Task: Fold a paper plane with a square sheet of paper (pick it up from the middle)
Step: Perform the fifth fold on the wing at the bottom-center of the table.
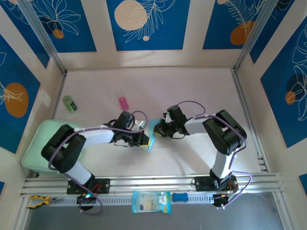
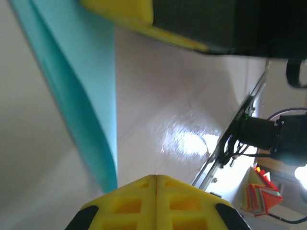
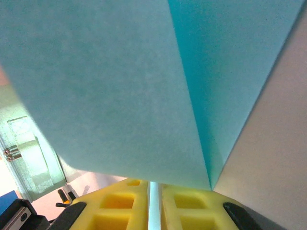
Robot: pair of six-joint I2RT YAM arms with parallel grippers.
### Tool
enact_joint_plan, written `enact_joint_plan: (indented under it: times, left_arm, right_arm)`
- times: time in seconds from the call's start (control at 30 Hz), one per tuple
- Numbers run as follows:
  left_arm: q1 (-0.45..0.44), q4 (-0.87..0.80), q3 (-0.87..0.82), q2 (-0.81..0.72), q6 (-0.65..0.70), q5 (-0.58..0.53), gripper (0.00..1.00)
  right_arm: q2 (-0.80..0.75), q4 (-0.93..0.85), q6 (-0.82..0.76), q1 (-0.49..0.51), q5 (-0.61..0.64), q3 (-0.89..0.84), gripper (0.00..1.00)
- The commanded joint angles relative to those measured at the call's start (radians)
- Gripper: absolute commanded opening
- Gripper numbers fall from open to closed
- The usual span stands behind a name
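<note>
At frame centre the sheet point(image 1: 152, 135) stood on edge, its long axis running top to bottom. The right gripper point(image 1: 159, 130) pinched it from the right. The left gripper point(image 1: 143, 139), jaws pressed together, sat just left.

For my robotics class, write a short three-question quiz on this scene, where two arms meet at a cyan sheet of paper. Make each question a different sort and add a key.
1. True or false: the right end effector has the cyan paper pinched between its fingers.
2. Which thing lies at the bottom middle of the top view? A a mug; B a printed packet; C a banana.
3. Fill in: the left end effector has its jaws ____ (open or shut).
Key: 1 true; 2 B; 3 shut.
</note>
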Motion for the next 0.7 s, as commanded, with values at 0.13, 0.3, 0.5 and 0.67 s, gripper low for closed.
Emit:
enact_joint_plan:
  times: [0.13,0.3,0.5,0.67]
  left_arm:
    - [-0.032,0.054,0.107,0.111,-0.024,0.046,0.04]
    - [-0.034,-0.017,0.158,0.17,0.029,0.006,0.04]
    - [-0.041,-0.065,0.147,0.216,0.063,-0.024,0.04]
    - [-0.044,-0.038,0.101,0.223,0.046,-0.023,0.04]
  right_arm:
    - [0.051,-0.118,0.004,0.016,0.073,-0.018,0.14]
    - [0.052,-0.118,0.004,0.017,0.074,-0.018,0.14]
    - [0.054,-0.12,0.005,0.017,0.075,-0.02,0.14]
    - [0.055,-0.122,0.003,0.016,0.074,-0.019,0.14]
